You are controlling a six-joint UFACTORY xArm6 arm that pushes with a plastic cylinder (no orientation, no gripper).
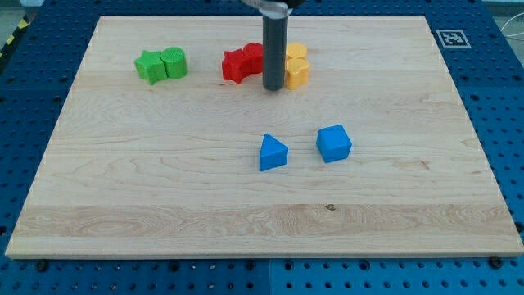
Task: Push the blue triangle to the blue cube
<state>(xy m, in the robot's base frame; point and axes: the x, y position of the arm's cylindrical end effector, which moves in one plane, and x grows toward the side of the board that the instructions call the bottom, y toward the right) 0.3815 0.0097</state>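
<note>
The blue triangle [273,152] lies near the middle of the wooden board [164,197]. The blue cube [334,143] sits just to its right, a small gap apart. My tip [273,88] is at the end of the dark rod, above the triangle toward the view's top, between the red blocks and the yellow blocks. It touches neither blue block.
Two green blocks [161,65], a star and a cylinder, sit at the top left. Two red blocks [242,63] lie left of the rod. Two yellow blocks [296,65] lie right of it. A fiducial tag [451,38] marks the board's top right corner.
</note>
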